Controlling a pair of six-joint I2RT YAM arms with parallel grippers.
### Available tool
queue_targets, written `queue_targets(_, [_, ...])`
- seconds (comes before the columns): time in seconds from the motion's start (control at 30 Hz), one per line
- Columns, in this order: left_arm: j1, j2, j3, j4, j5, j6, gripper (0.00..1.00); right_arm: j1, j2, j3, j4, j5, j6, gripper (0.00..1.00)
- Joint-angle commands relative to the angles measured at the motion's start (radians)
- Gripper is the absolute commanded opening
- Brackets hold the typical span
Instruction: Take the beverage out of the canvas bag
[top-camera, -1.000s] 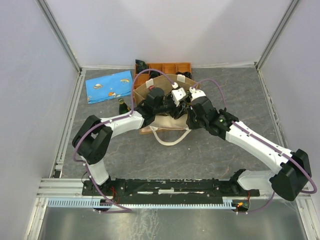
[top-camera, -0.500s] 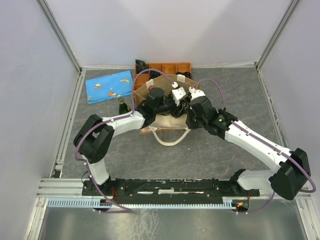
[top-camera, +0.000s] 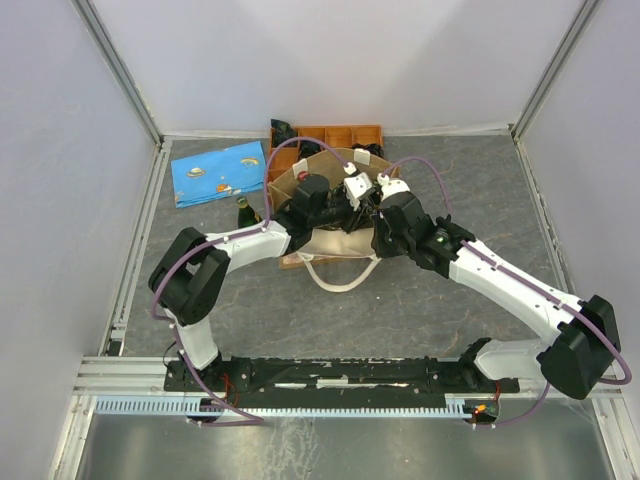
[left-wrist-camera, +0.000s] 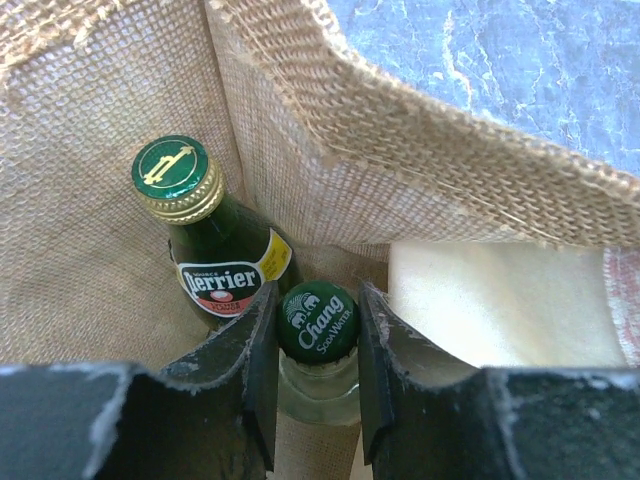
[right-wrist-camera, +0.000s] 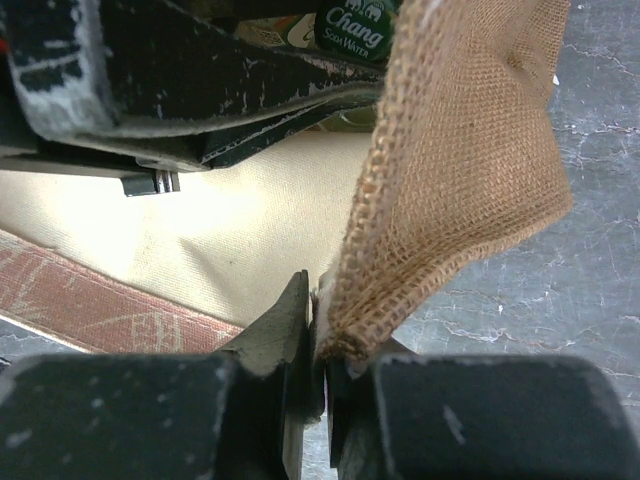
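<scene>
Where the top view gives only both arms meeting over the mouth of the canvas bag (top-camera: 335, 243), with its inside hidden under them, the left wrist view looks straight into it; two bottles stand within, a Chang bottle (left-wrist-camera: 318, 325) with a green cap and a Perrier bottle (left-wrist-camera: 215, 255) just beside it, labels close but contact not clear.

Left end effector (left-wrist-camera: 317, 292): fingers either side of the Chang cap, closed in against it, pinching the bottle at its top. Right end effector (right-wrist-camera: 318, 340): seen only in the right wrist view; pressed together on the woven rim of the bag, a fold of burlap between the fingers, the cream panel below.

Chang bottle: upright, long axis vertical, cap pointing up at the left wrist camera, body running down into the bag; top near the mouth, toward the right side.

Bag: far middle of the surface (top-camera: 470, 190), mouth up, one cream handle (top-camera: 340, 278) lying toward the near side.

Top view alone shows the surroundings; orange tray (top-camera: 345, 133) touching the bag's far side, blue pouch (top-camera: 218, 172) to the far left, a dark green bottle (top-camera: 242, 210) standing on the surface just left of the bag.
</scene>
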Motion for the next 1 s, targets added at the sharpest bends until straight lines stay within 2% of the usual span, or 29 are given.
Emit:
queue_targets(0.0, [0.006,-0.059,0.076,-0.019,-0.033,-0.009,0.03,0.004,-0.009,0.043,-0.003,-0.004,-0.026,0.14])
queue_targets(0.27, [0.005,-0.168,0.236,-0.081,-0.091,0.023,0.03,0.004,-0.011,0.039,0.001,0.008,-0.032,0.13])
queue_targets(0.67, [0.005,-0.401,0.322,-0.174,-0.253,0.059,0.03,0.003,-0.002,0.035,0.015,-0.003,-0.038,0.13])
queue_targets(0.83, [0.005,-0.483,0.428,-0.336,-0.37,0.073,0.03,0.004,0.006,0.032,0.03,-0.009,-0.042,0.13])
queue_targets(0.9, [0.005,-0.512,0.517,-0.476,-0.489,0.093,0.03,0.004,0.015,0.032,0.042,-0.014,-0.045,0.12])
queue_targets(0.97, [0.005,-0.545,0.54,-0.527,-0.546,0.104,0.03,0.004,0.02,0.031,0.049,-0.018,-0.046,0.12])
